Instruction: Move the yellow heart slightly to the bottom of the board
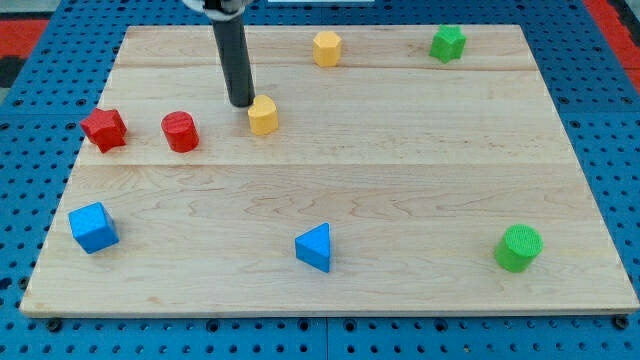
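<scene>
A pale wooden board [330, 180], its grain running left to right, lies on a blue pegboard bench [620, 150] that shows along every edge; a strip of red shows in the upper left and upper right corners of the frame. No brand, label or writing can be read anywhere.

There is no pincer on this arm, only a dark rod, so nothing is gripped. The rod's upper part is cut off by the top of the frame. My tip [241, 104] rests on the board just to the upper left of the yellow heart [263, 115], close beside it; whether they touch cannot be told. The heart sits in the upper left-centre of the board, and its heart outline can be made out from this angle.

A yellow hexagon block [327, 48] lies near the top centre, a green star-like block [448, 43] at upper right, a red star-like block [104, 129] and a red cylinder [180, 131] at the left, a blue cube [93, 227] at lower left, a blue triangle [315, 247] at bottom centre, and a green cylinder [519, 247] at lower right.
</scene>
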Motion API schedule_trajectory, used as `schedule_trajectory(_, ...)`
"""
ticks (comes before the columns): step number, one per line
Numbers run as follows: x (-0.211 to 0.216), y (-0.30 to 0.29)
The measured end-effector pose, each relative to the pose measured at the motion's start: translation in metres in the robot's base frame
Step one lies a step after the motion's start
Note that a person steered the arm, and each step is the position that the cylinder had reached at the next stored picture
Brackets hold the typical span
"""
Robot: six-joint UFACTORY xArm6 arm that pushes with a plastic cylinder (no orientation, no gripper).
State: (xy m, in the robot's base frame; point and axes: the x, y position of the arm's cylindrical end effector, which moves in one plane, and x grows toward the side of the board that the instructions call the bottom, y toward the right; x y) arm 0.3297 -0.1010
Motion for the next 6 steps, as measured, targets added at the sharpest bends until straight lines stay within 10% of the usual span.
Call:
schedule_trajectory(2,0.056,0.008)
schedule_trajectory(6,0.018,0.027)
